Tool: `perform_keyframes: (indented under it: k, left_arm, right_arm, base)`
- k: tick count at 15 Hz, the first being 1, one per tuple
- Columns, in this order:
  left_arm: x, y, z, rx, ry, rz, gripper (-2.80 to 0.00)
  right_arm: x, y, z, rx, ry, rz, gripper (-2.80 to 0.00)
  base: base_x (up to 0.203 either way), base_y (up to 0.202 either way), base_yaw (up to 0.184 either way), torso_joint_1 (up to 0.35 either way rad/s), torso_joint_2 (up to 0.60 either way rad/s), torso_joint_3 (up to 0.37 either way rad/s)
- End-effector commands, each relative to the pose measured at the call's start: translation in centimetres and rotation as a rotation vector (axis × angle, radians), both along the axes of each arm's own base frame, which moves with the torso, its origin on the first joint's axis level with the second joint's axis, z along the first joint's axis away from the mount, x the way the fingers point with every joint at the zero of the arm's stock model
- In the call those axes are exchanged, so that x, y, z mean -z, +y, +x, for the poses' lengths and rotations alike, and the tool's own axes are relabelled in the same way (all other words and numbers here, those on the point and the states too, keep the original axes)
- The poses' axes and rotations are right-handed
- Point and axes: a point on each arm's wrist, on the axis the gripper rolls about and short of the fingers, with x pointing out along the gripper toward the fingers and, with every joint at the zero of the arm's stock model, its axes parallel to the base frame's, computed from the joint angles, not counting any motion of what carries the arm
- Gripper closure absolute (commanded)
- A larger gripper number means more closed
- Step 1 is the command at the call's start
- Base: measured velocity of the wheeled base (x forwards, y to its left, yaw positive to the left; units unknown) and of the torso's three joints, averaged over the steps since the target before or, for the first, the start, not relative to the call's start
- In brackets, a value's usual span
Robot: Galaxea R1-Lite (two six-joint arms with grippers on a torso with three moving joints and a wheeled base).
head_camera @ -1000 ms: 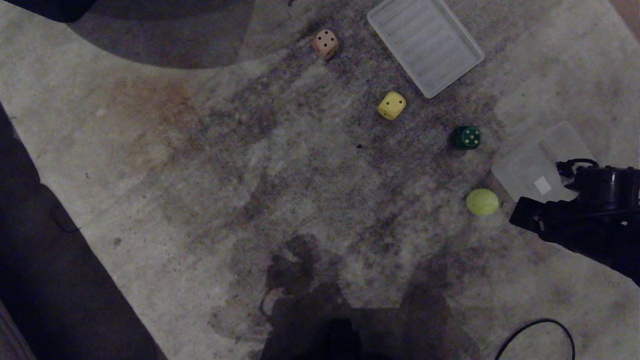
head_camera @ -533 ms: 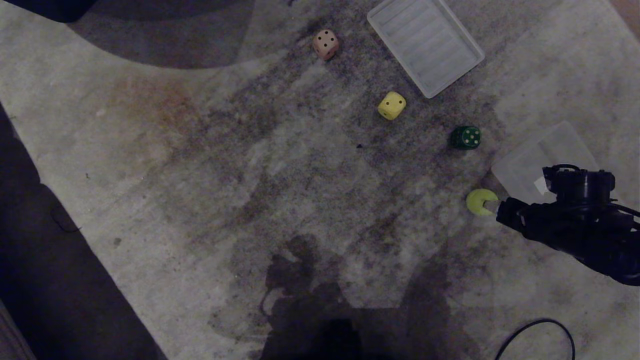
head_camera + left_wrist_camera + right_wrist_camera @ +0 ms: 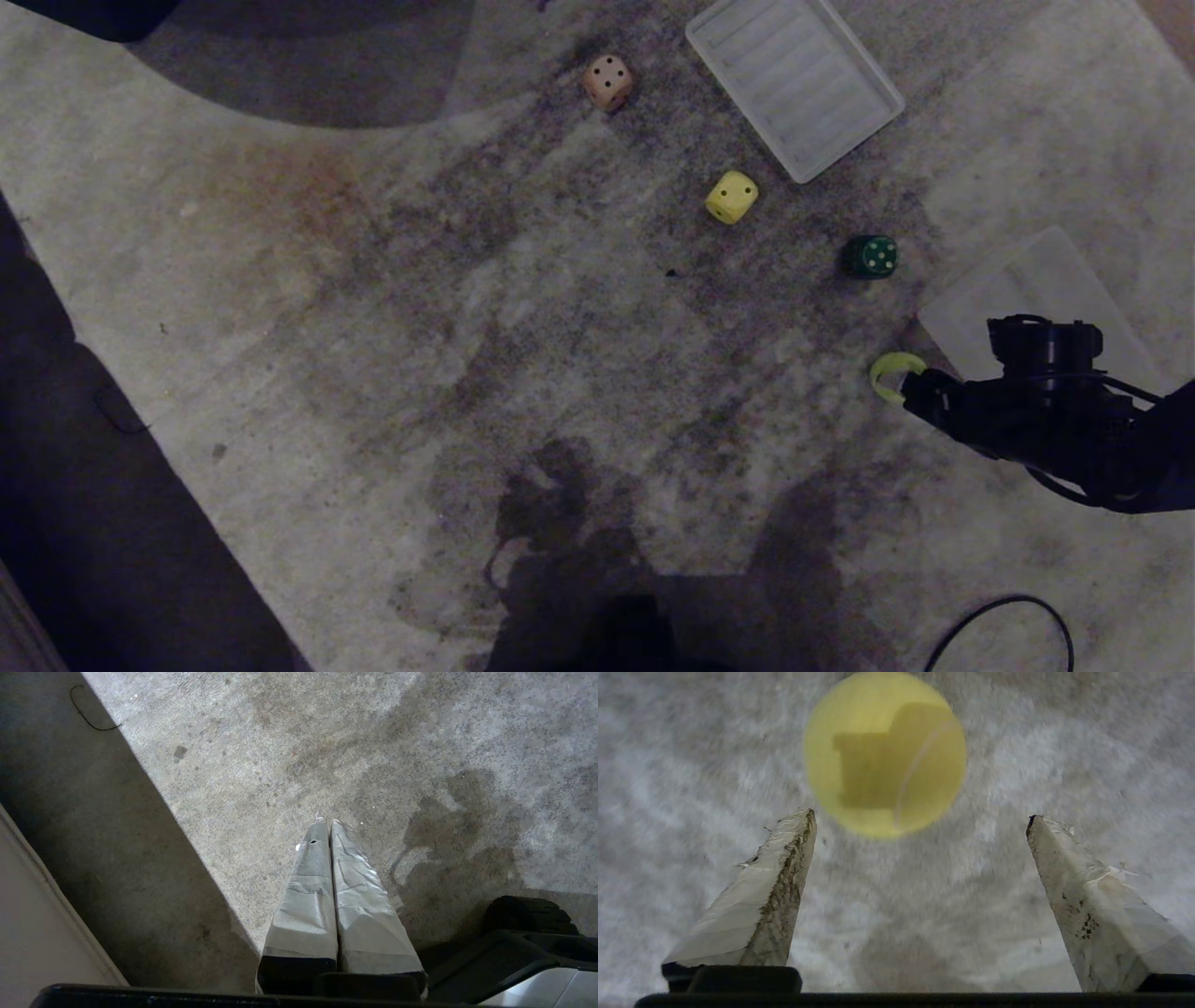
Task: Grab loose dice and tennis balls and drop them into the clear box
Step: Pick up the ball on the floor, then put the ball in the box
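1. Step in hand: approach to the ball (image 3: 885, 753), which lies on the carpet (image 3: 373, 327) just beside the box (image 3: 1027, 280).
2. Right gripper (image 3: 920, 816) hangs over the ball, jaws wide and empty; the ball sits just beyond the fingertips (image 3: 803, 816), not yet between them.
3. Left gripper (image 3: 327, 826) is parked off to the side over bare carpet, jaws pressed together, holding nothing.
4. Loose on the carpet: green die (image 3: 870, 257), yellow die (image 3: 731, 197), tan die (image 3: 608, 82). The lid (image 3: 794, 84) lies apart.
5. Next move likely calls for a short advance and descent to straddle the ball, then closing. A nudged ball may roll.
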Motion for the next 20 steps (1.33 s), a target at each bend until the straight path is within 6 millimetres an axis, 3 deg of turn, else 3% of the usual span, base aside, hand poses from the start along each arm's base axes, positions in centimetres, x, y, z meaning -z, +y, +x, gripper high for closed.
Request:
perform_keyframes:
  k: [1,5,6,9,11,18,20]
  left_arm:
    - [0.0,0.0,0.0,-0.001,0.001,-0.001,0.00]
    - [0.0,0.0,0.0,-0.001,0.003,-0.001,0.00]
    - [0.0,0.0,0.0,-0.001,0.003,-0.001,0.00]
    - [0.0,0.0,0.0,-0.001,0.001,-0.001,0.00]
    - [0.0,0.0,0.0,-0.001,0.002,-0.001,0.00]
    - [0.0,0.0,0.0,-0.001,0.003,-0.001,0.00]
    - [0.0,0.0,0.0,-0.001,0.002,-0.001,0.00]
  right_arm:
    - [0.9,-0.4,1.4,0.012,-0.003,0.002,-2.80]
    - [1.4,-0.6,2.5,0.018,-0.022,0.005,-2.80]
    - [1.4,-0.6,2.7,0.016,-0.027,0.005,0.00]
    - [1.1,-0.5,2.9,0.011,-0.044,0.001,0.00]
    - [-0.2,-0.4,2.0,0.007,-0.069,0.000,0.00]
    - [-7.1,-1.1,-6.2,-0.031,-0.171,-0.078,0.00]
    - [-7.2,-3.1,-7.5,0.044,-0.147,-0.118,0.00]
  base:
    - [0.000,0.000,0.000,0.000,0.00,0.000]
    - [0.000,0.000,0.000,0.000,0.00,0.000]
    - [0.000,0.000,0.000,0.000,0.00,0.000]
    - [0.000,0.000,0.000,0.000,0.00,0.000]
    - [0.000,0.000,0.000,0.000,0.00,0.000]
    - [0.000,0.000,0.000,0.000,0.00,0.000]
    - [0.000,0.000,0.000,0.000,0.00,0.000]
